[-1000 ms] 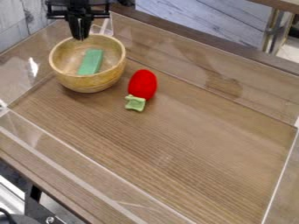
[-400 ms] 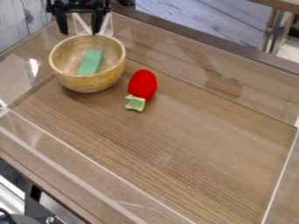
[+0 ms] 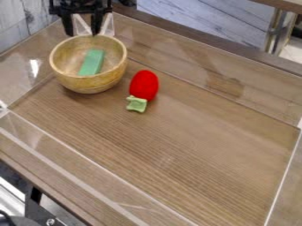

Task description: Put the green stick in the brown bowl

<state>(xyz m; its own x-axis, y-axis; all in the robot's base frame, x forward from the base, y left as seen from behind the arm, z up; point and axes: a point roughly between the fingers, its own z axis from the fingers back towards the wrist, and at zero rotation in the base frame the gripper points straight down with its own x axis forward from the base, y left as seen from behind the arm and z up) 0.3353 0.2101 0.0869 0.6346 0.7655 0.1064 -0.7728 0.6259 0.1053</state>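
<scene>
From where I stand, the green stick [image 3: 91,62] lies inside the brown bowl [image 3: 88,64], down on its floor, set on a slant with its far end leaning a little to the right. The bowl's thick wooden wall rises all around it. Just behind the bowl, at its far rim, is the dark gripper [image 3: 83,22], reaching in from the top edge of what I can see. Its fingers are small and dark back there, and they are spread open; the stick is down in the bowl, apart from them. To the right of the bowl, near it but not touching, lies the red strawberry toy [image 3: 144,84], its pale green leafy tip [image 3: 137,104] pointing toward the near side. Under the bowl spreads the brown wooden table [image 3: 177,159], running well out to the right and toward me. In the near left corner of my view, down past the table's edge, some dark cables [image 3: 35,190] hang.
</scene>
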